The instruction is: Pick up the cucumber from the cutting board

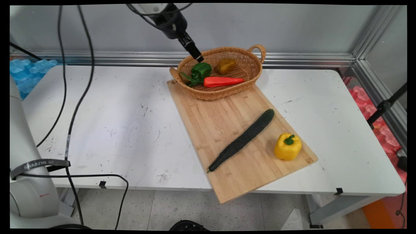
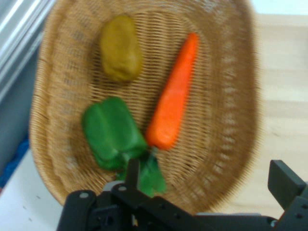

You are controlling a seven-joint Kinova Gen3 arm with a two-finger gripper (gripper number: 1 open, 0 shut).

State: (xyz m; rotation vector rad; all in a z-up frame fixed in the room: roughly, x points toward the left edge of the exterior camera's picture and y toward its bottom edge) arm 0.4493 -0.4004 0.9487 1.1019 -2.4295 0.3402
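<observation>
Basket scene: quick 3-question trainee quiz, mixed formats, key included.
1. True or false: the carrot lies in the basket.
2. What lies on the cutting board outside the basket? A) cucumber and yellow pepper B) potato and carrot C) nothing
3. Fill in: the gripper hangs above the basket, nearest the ___ pepper.

Key: 1 true; 2 A; 3 green. The potato sits in the basket too.
</observation>
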